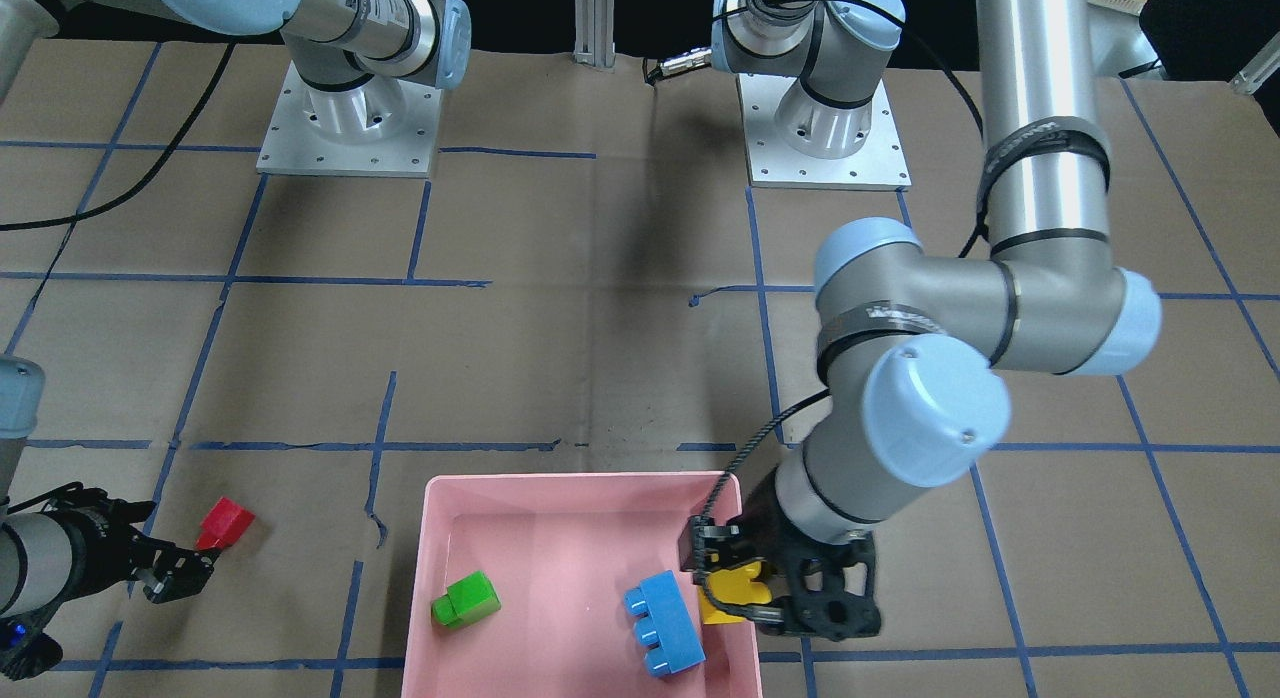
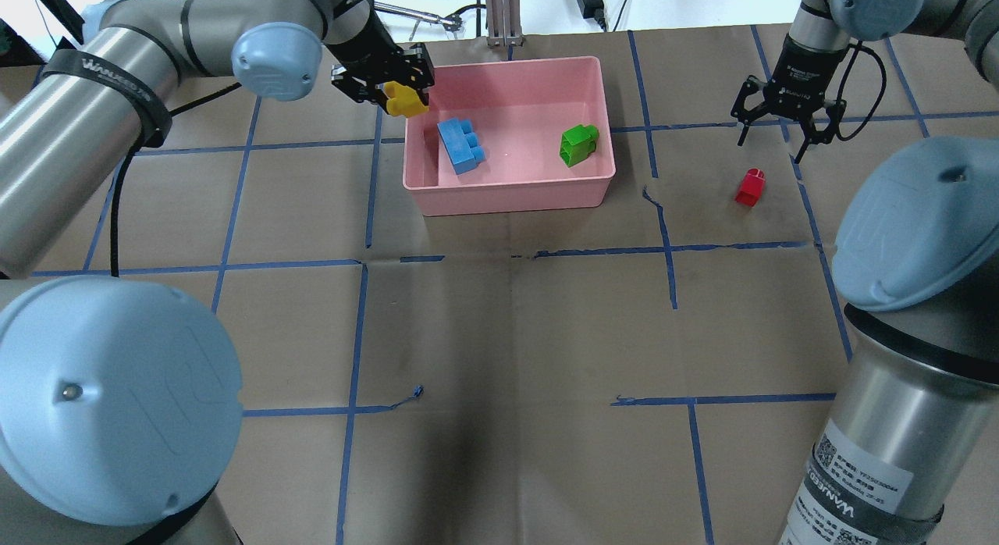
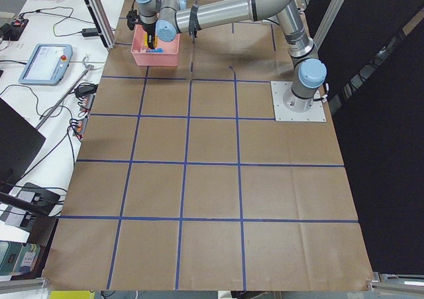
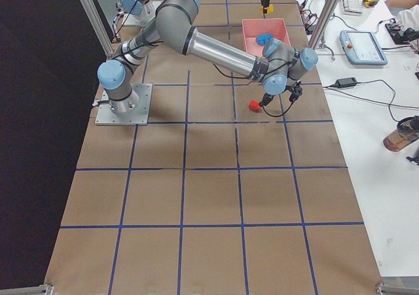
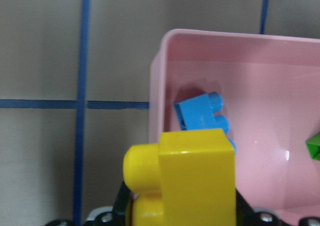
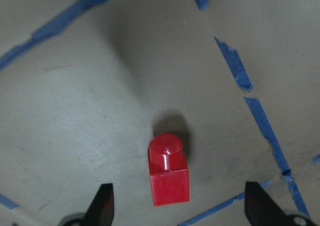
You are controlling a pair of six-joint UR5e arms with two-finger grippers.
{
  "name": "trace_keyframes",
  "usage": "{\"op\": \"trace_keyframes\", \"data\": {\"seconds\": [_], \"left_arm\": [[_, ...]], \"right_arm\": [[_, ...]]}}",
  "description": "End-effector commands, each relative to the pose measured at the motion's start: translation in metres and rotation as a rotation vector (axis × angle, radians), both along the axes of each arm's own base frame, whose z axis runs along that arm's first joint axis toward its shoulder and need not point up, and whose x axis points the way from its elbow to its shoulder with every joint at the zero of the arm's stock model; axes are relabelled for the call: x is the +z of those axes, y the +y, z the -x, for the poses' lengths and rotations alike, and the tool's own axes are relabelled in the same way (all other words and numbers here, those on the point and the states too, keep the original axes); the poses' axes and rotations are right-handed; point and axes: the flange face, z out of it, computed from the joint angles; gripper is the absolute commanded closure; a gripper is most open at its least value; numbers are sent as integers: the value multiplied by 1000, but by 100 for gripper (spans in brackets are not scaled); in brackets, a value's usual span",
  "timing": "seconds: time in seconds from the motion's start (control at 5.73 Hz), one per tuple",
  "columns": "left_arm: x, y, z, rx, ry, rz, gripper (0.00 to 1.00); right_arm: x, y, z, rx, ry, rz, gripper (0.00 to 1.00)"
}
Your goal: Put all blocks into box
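Observation:
The pink box point(image 2: 507, 200) stands at the far middle of the table. The light-blue block point(image 2: 462, 145) and the green block point(image 2: 579, 144) lie inside it. My left gripper point(image 2: 396, 92) is opening to let go of the yellow block point(image 2: 407, 101) above the box's left wall; the left wrist view shows the yellow block point(image 5: 195, 181) over that wall point(image 5: 157, 100). The red block point(image 2: 749, 187) stands on the table to the right of the box. My right gripper point(image 2: 773, 145) is open and hangs above the red block point(image 6: 168, 177), a little beyond it.
Brown paper with blue tape lines covers the table point(image 2: 507, 334). The arm bases point(image 1: 348, 118) are bolted on at the robot's side. A metal post point(image 2: 503, 14) stands just behind the box.

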Motion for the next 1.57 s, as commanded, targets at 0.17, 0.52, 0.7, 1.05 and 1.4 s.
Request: {"op": "trace_keyframes", "data": {"seconds": [0.17, 0.52, 0.7, 1.05, 1.4], "left_arm": [[-6, 23, 54, 146, -137, 6, 0], [69, 64, 20, 39, -181, -94, 0], [111, 91, 7, -35, -188, -94, 0], [194, 155, -13, -161, -222, -93, 0], [234, 207, -69, -113, -309, -222, 0]], "right_arm": [[-49, 23, 0, -35, -3, 36, 42], [-20, 22, -8, -118, -22, 84, 79], [-14, 20, -9, -123, -33, 97, 85], [49, 7, -14, -143, -36, 206, 86], [136, -13, -80, -81, -53, 328, 85]]}}
